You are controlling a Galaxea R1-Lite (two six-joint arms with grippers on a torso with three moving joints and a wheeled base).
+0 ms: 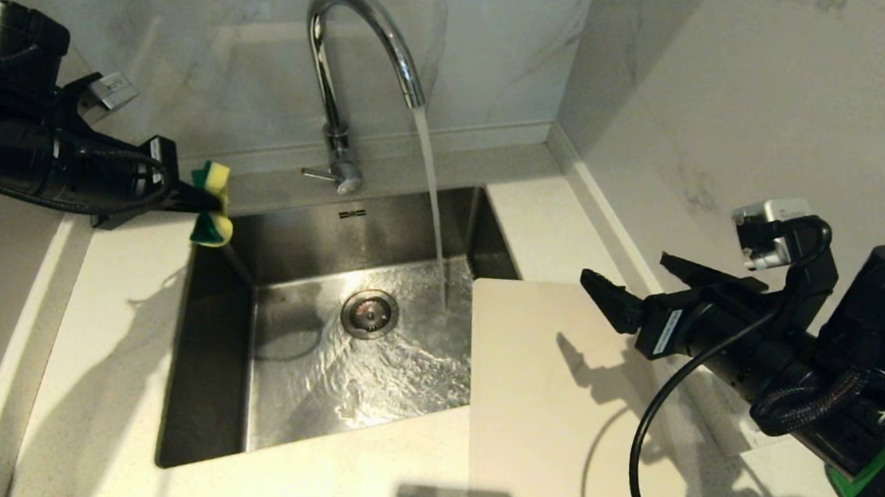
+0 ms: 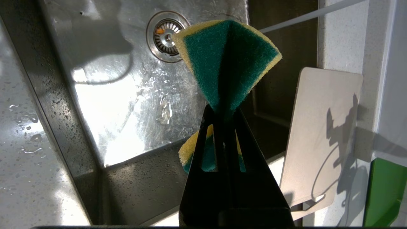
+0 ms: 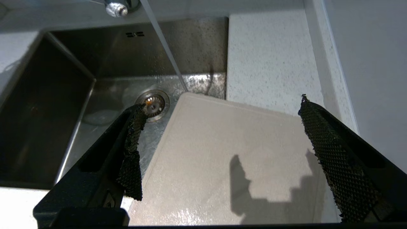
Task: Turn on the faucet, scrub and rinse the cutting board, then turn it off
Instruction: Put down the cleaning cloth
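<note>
Cutting board (image 1: 557,403) overhangs sink (image 1: 210,388) near running faucet (image 1: 346,72); right tool (image 1: 631,285) spread wide above it — left tool (image 1: 202,202) clamps sponge (image 1: 212,204).

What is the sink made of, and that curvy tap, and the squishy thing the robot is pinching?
The sink looks like brushed steel: grey, with a dull sheen. The faucet seems chromed metal, shiny like a mirror. The sponge in the left gripper is soft yellow foam with a rough green scrubbing side; it folds where pinched.
</note>
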